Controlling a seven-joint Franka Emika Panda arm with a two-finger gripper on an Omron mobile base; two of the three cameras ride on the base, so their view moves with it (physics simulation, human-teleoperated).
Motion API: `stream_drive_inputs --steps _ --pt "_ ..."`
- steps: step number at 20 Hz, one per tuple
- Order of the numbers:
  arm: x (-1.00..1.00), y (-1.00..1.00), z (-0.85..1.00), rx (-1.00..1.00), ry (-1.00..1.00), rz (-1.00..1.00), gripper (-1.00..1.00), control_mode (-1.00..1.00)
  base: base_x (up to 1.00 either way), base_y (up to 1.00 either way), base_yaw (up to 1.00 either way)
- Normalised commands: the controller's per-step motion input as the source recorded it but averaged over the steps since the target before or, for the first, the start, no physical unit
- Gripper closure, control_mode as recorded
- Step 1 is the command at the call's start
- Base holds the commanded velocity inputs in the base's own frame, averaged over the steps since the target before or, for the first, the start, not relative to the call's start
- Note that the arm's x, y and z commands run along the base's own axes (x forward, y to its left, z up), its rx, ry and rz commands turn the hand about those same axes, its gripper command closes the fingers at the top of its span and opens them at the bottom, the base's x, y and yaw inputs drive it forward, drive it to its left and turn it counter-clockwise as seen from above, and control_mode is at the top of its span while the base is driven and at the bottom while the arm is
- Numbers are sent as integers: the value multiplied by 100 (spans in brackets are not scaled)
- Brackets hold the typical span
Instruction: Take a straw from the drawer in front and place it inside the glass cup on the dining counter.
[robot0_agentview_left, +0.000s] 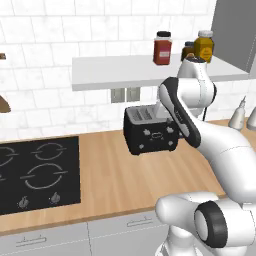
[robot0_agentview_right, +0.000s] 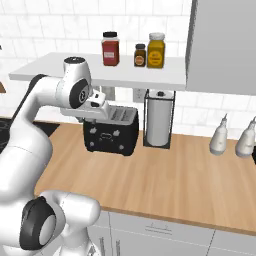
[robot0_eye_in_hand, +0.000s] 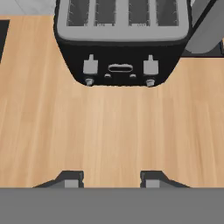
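Nearest, I log the claw: its two dark fingertips stand apart with bare wood between them, holding nothing, hovering above the wooden surface.

Below the surface edge, I list grey drawer fronts with slim bar handles, all closed; I cannot tell which one holds the straw.

To the left on the surface, I note the black hob.

Further back, straight ahead of the claw, sits a black four-slot toaster, its levers and knobs facing me.

Just beside the toaster on the right stands a paper towel holder; further right, two white bottles.

Farthest, against the tiled wall, a white shelf carries a red jar, a small brown jar and a yellow jar.
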Motion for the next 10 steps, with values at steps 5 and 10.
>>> stream_drive_inputs --steps 5,10 --pt "0 0 0 0 0 0 -100 100 -12 0 1" --pt "0 0 0 0 0 0 -100 100 -68 -4 29"
